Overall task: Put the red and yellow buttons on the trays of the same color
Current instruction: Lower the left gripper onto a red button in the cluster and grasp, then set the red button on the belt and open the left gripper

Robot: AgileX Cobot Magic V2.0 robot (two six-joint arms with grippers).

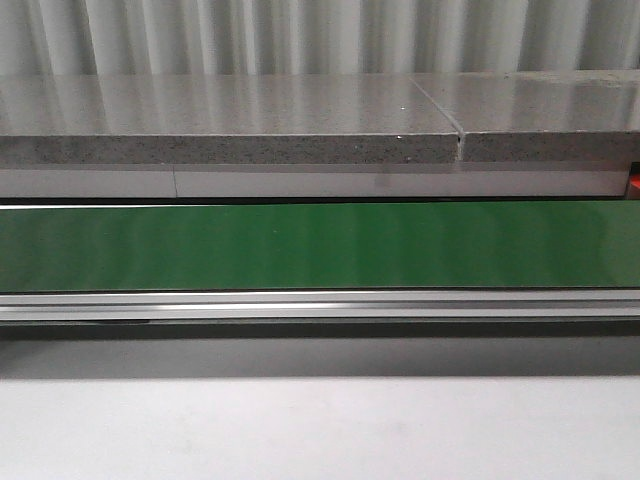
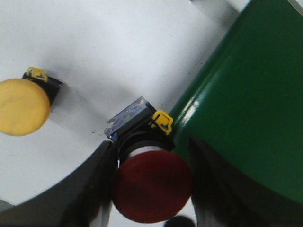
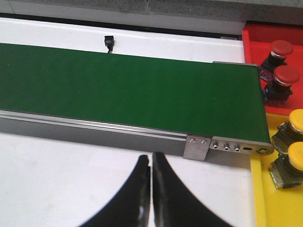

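Observation:
A red button [image 2: 151,187] with a black body and a yellow clip sits between the fingers of my left gripper [image 2: 149,142], which is shut on it, right beside the green belt [image 2: 255,94]. A yellow button [image 2: 21,106] lies apart on the white table. My right gripper [image 3: 151,158] is shut with nothing in it, over the white table in front of the belt's end. Beyond that end stands the red tray [image 3: 251,42] holding two red buttons [image 3: 281,47]. Nearer me, the yellow tray [image 3: 279,208] holds two yellow buttons [image 3: 300,120]. Neither gripper shows in the front view.
The green conveyor belt [image 1: 320,245] runs across the table with a metal rail [image 1: 320,303] along its near side. A grey stone ledge [image 1: 230,150] lies behind it. A small black connector [image 3: 110,42] lies on the white surface past the belt.

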